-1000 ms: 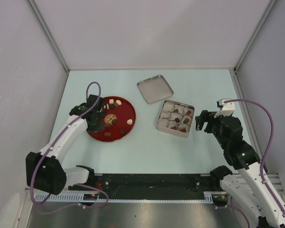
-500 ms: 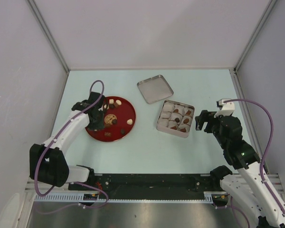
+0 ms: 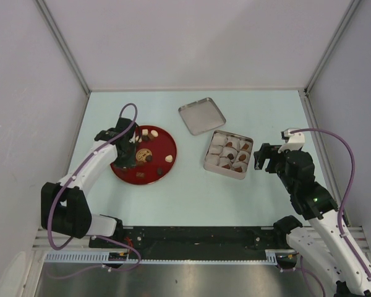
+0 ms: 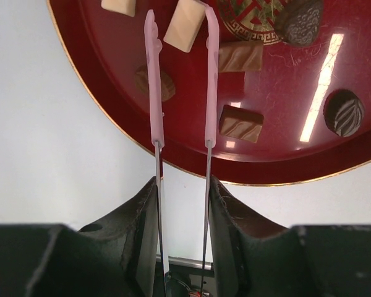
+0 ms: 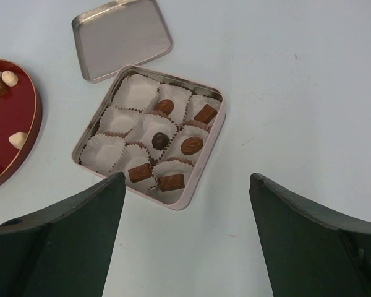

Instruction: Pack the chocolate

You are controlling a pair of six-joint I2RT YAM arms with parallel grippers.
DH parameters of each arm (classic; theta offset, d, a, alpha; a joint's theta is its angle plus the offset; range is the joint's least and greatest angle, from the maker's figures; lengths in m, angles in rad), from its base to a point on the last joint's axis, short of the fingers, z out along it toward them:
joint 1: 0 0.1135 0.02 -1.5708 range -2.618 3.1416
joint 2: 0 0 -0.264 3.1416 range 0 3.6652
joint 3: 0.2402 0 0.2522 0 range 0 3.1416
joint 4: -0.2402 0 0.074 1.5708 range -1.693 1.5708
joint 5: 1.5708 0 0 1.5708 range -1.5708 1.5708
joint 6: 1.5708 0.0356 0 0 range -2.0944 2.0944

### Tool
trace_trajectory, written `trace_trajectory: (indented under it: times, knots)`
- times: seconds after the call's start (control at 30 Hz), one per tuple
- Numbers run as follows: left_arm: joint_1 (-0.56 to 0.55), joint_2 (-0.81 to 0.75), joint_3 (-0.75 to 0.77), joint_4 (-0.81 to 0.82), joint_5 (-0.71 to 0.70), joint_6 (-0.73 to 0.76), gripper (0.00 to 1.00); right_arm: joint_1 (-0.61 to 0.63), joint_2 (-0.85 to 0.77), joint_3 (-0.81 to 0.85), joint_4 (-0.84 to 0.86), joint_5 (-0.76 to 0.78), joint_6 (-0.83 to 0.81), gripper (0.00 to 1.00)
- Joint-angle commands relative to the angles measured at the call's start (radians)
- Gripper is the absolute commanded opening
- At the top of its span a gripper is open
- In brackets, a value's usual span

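Bright, even white light fills all three views, and shadows are faint and soft-edged. In the overhead view the pale table (image 3: 191,198) is lit uniformly, with no hard glare. In the left wrist view the glossy red plate (image 4: 278,148) carries a long bright streak of glare at 3 o'clock, and a smaller bright patch sits near centre just beside a brown chocolate piece (image 4: 241,122). In the right wrist view the square tin (image 5: 201,168) and its lid (image 5: 120,37) are sharp. The right end effector (image 5: 187,179) shows its dark fingers (image 5: 55,247) soft and out of focus at 7 and 5 o'clock.
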Motion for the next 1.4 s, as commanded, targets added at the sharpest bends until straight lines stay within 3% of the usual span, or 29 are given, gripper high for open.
trace_trajectory:
  times: [0.0,0.37,0.8,1.1,1.37]
  knots:
    - [0.008,0.018,0.031,0.016,0.043,0.021,0.38,-0.001,0.004,-0.003,0.038,0.004,-0.016,0.86]
    - [0.008,0.006,0.037,0.000,0.129,0.003,0.25,-0.002,0.007,-0.003,0.039,0.004,-0.014,0.86]
    - [0.008,-0.022,0.090,-0.015,0.076,-0.003,0.07,-0.005,0.004,-0.003,0.039,0.001,-0.014,0.86]
    - [0.002,-0.055,0.177,-0.038,0.082,0.007,0.01,-0.004,0.001,-0.001,0.039,0.001,-0.014,0.86]
    - [-0.140,-0.022,0.292,-0.023,0.121,0.017,0.00,-0.004,-0.005,-0.003,0.041,-0.001,-0.014,0.86]
